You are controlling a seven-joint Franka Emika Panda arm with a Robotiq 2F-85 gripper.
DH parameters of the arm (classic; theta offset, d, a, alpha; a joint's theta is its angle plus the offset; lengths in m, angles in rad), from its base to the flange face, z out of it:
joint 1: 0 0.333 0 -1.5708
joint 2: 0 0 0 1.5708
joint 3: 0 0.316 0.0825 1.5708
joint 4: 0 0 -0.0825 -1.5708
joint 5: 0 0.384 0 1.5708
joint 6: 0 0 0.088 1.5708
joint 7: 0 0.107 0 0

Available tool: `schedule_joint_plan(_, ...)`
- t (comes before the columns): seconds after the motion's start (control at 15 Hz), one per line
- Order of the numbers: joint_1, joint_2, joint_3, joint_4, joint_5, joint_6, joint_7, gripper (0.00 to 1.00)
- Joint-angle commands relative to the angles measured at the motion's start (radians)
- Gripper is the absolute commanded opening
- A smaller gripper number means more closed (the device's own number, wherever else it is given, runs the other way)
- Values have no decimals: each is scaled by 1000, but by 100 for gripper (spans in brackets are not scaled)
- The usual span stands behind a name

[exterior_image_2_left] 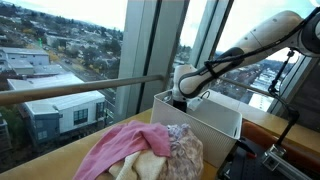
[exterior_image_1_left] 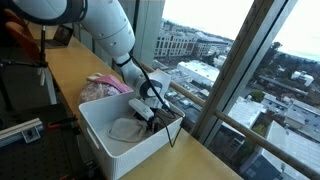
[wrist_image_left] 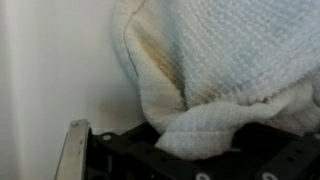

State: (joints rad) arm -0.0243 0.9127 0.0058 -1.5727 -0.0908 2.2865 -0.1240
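Note:
My gripper point(exterior_image_1_left: 150, 112) reaches down into a white open bin point(exterior_image_1_left: 103, 140) on a wooden counter by the window. In the wrist view a white terry cloth point(wrist_image_left: 215, 50) fills most of the frame, and a fold of it lies between my closing jaws point(wrist_image_left: 200, 152). The rest of the cloth point(exterior_image_1_left: 125, 130) lies on the bin's floor. In an exterior view my gripper point(exterior_image_2_left: 183, 97) is down behind the bin's near wall, and the cloth is hidden inside the bin.
A pile of clothes with a pink garment point(exterior_image_2_left: 135, 148) and pale pieces lies on the counter beside the bin, and it shows in both exterior views point(exterior_image_1_left: 100, 87). A handrail point(exterior_image_2_left: 70, 90) and window mullions run along the counter's outer edge.

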Motion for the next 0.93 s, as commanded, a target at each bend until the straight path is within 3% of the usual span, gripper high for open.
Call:
schedule_joint_plan(0.0,7,45,-25,59,-11,-42,15,45)
schedule_joint_plan(0.4,8,-50,-38,-17,-5,-63,52,1)
schedule_joint_plan(0.87,51,-332,-35,-163,-16,-23,120,0)
